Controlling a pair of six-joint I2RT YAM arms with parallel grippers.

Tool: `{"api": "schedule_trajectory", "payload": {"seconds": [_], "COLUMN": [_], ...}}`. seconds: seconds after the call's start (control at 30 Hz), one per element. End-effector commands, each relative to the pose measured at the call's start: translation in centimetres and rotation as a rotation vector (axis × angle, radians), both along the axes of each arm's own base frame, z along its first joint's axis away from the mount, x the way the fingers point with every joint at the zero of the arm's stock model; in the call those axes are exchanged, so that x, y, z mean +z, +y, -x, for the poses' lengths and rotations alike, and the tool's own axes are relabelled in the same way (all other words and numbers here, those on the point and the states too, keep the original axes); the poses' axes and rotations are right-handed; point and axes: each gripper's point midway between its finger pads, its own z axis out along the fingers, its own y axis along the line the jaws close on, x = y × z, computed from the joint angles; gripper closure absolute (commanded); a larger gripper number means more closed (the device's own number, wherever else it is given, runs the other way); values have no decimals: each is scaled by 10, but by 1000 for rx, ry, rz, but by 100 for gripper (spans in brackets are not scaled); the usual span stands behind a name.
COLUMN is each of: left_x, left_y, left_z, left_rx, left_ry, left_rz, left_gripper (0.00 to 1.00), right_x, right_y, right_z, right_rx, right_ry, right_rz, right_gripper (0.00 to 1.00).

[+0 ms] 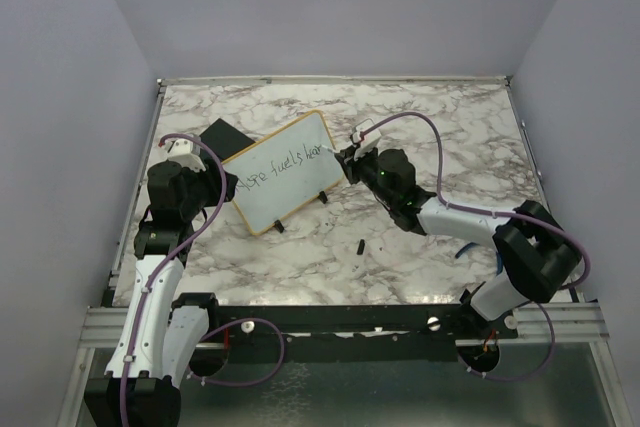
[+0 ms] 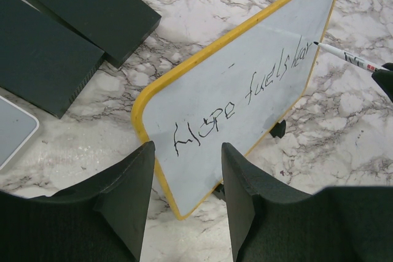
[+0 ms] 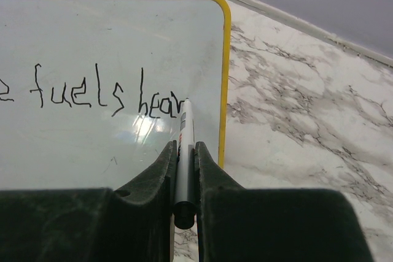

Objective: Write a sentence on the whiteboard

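The whiteboard (image 1: 280,172) stands tilted on its black feet at mid-table, yellow-framed (image 2: 245,121) (image 3: 92,41). The sentence (image 1: 285,162) reads "Hope fuels hear" (image 2: 245,90) in dark marker, and its last words show in the right wrist view (image 3: 92,93). My right gripper (image 1: 350,159) (image 3: 185,145) is shut on a white marker (image 3: 186,127) (image 2: 347,58), whose tip rests on the board just after "hear", near the right frame edge. My left gripper (image 1: 222,187) (image 2: 187,148) is by the board's left edge, fingers part open, not holding it.
Two flat black blocks (image 2: 86,10) (image 2: 37,53) lie behind the board's left end (image 1: 222,135). A small dark cap (image 1: 359,245) lies on the marble in front of the board. A grey, white-rimmed object (image 2: 12,127) shows at the left wrist view's edge. Walls surround the table.
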Motion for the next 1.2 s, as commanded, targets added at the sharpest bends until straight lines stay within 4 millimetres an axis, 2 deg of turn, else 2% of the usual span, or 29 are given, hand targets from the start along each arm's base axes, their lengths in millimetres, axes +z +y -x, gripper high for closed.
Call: {"api": "schedule_trajectory", "payload": {"seconds": [0.0,0.63,1.17], "left_x": [3,3,3], "left_y": [-3,-3,-3], "left_z": [0,0,0], "left_rx": [-12,-12,-14], "left_ry": [-21,-20,-21], "left_rz": [1,1,0], "left_gripper": [50,50,50], "right_x": [5,4,4], "right_y": [8,15,2], "right_z": [-1,-6,-13], "right_rx": [16,27,-58], "right_ry": [-7,-3,-8], "right_rz": [-16,-17,-10], "right_gripper": [99,99,100]}}
